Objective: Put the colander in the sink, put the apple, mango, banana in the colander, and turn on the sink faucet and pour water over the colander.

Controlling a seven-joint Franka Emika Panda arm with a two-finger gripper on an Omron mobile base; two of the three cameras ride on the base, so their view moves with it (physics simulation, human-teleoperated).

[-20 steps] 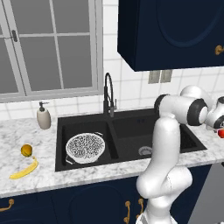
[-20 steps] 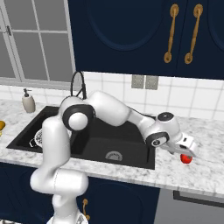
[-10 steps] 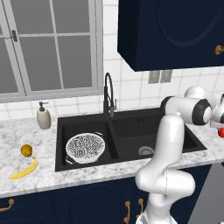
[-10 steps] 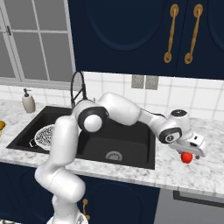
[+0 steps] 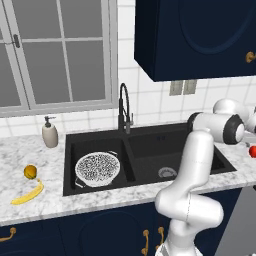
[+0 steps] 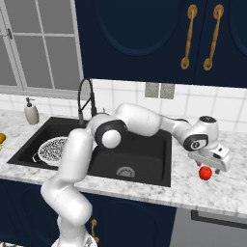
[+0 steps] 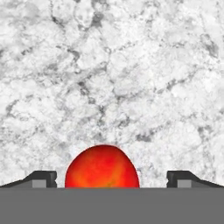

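Marble counter [image 6: 188,185], right of sink [image 6: 144,159]: apple [image 7: 102,167], glossy red with orange streaks, bottom-centre in hand view between wide-open gripper [image 6: 210,168] tips. Left base view adds colander [image 5: 97,168] in left basin.

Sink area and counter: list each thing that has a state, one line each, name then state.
colander: upright in the left basin of the sink, no fruit in it.
sink faucet: no water running.
apple: on the counter right of the sink, not gripped.
mango: on the counter left of the sink.
banana: on the counter beside the mango.
hand: open, fingertips either side of the apple.
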